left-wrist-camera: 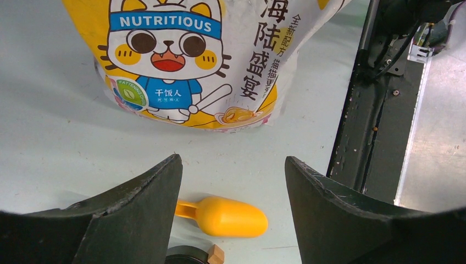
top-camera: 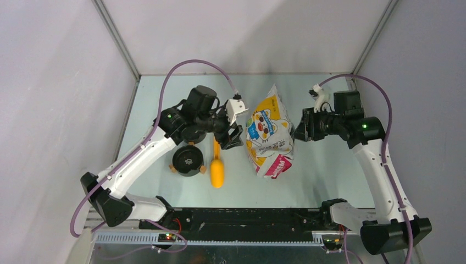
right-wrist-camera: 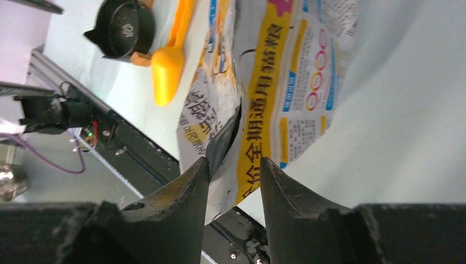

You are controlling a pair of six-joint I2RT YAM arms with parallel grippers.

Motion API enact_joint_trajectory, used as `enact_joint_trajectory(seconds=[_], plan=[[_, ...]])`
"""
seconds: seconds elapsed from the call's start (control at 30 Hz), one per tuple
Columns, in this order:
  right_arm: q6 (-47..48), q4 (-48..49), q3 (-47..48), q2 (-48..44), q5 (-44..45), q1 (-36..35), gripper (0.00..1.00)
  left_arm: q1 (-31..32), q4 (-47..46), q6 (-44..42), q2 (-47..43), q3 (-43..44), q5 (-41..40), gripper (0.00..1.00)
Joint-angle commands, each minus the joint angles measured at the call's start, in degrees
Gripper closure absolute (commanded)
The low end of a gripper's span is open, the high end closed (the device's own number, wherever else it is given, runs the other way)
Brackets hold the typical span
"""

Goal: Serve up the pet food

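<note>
The bag of pet food shows in every view. The white, yellow and pink cat-print bag (top-camera: 269, 135) lies mid-table, its cat face filling the left wrist view (left-wrist-camera: 181, 66). My left gripper (top-camera: 233, 137) hovers just left of the bag, open and empty (left-wrist-camera: 232, 158), above the orange scoop (left-wrist-camera: 231, 217). My right gripper (top-camera: 298, 132) is at the bag's right edge. In the right wrist view its jaws (right-wrist-camera: 235, 160) stand apart, with a fold of the bag (right-wrist-camera: 286, 82) between them. The fold touches the left finger (right-wrist-camera: 198, 176).
The orange scoop (top-camera: 217, 168) lies left of the bag, bowl end toward the arms. A black bowl (top-camera: 188, 159) with wooden lugs sits just left of the scoop, under the left arm. The black base rail (top-camera: 247, 217) runs along the table's near edge.
</note>
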State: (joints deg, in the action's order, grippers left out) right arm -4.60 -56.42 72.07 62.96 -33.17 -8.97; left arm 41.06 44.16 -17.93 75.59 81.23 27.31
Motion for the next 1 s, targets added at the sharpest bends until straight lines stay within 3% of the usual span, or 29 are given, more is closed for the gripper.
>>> enact_joint_trajectory(seconds=[0.0,0.97], plan=[[0.4,-0.3,1.8,1.8,12.6,-0.3,0.59,-0.2,-1.4,1.1,0.0,1.7,1.3,0.25],[2.8,-7.0,6.3,2.3,8.7,-1.3,0.59,-0.2,-2.2,1.5,-1.3,-0.8,2.8,0.25]])
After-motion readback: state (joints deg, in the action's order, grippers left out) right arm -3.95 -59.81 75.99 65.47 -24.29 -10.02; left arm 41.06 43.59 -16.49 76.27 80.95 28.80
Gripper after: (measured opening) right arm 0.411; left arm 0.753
